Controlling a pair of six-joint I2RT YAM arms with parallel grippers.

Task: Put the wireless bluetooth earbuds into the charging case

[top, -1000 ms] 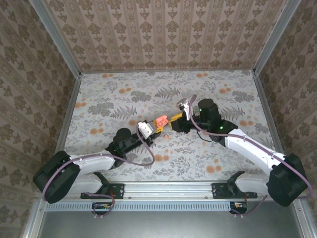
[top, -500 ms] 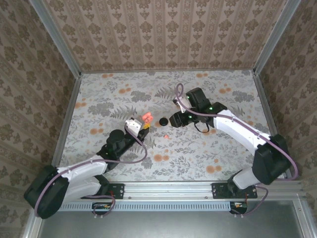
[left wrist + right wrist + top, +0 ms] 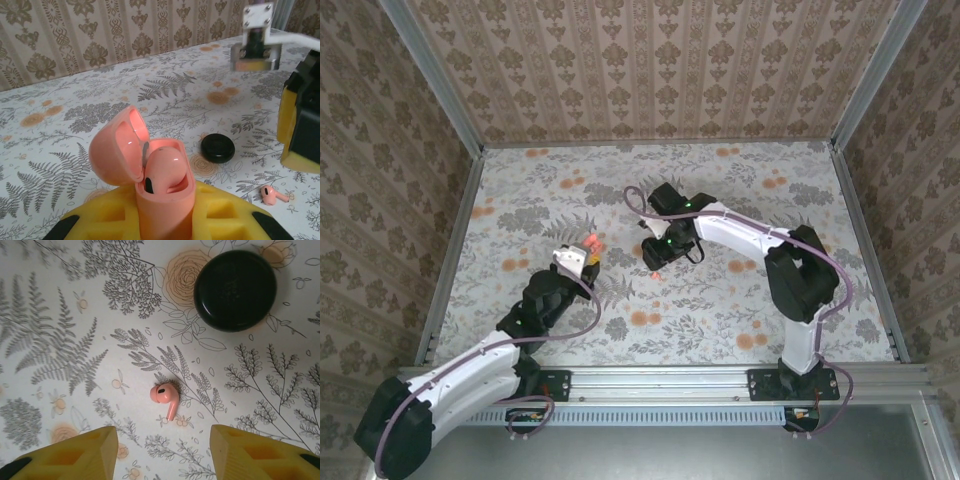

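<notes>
At the table's centre-left, left gripper (image 3: 165, 226): yellow fingers clamped on the lower body of the charging case (image 3: 164, 197), which is held upright above the floral table (image 3: 60, 130).
- Case lid: hinged back to the left, standing open.
- Seated earbud (image 3: 166, 167): in the case, rounded pink end up.

Right gripper (image 3: 162, 454): pointing down at the table, fingers spread apart, nothing between them.
- Loose earbud (image 3: 165, 399): lying on the table just beyond the gap between the fingers, stem toward the gripper, touching neither finger.
- Black disc (image 3: 235, 290): flat on the table, farther out, apart from the loose earbud.

From the left wrist view, the disc lies beyond the case and to its right, and the loose earbud nearer and farther right.
</notes>
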